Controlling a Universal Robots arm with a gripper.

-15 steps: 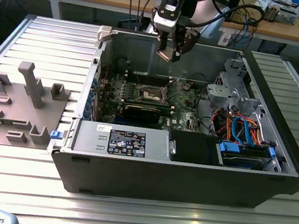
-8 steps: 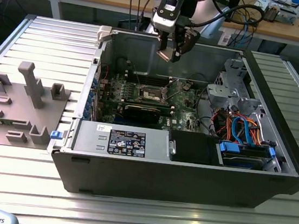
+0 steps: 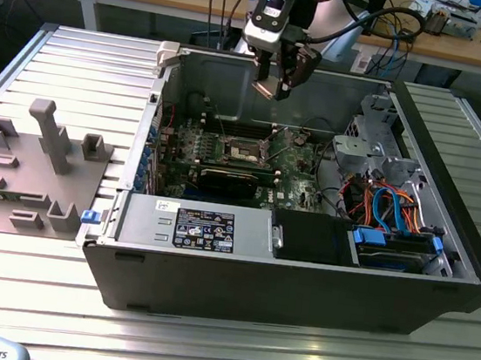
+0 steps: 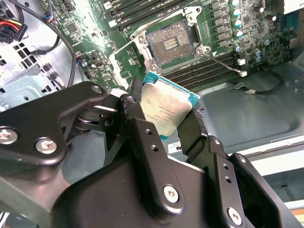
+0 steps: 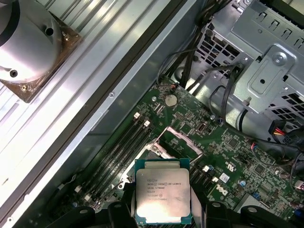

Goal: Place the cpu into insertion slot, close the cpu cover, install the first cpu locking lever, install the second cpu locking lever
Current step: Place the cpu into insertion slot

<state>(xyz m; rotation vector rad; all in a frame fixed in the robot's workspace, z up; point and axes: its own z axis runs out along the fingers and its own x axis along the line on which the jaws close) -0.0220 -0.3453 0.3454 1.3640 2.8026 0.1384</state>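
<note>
Second wrist view: claw (image 4: 166, 102) holds cpu (image 4: 164, 116) above insertion slot (image 4: 170, 43); memory slots (image 4: 204, 69) beside.

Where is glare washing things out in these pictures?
Second wrist view: a bright patch blows out the motherboard beyond the cpu. First wrist view: the round metal flange glares, while the cpu's top is evenly lit. Exterior view: light streaks on the ribbed table.

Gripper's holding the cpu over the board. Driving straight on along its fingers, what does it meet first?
Probably the open insertion slot or its rim: in the second wrist view it sits ahead of the gripper, with the held cpu touching first. Depth is unclear.
</note>
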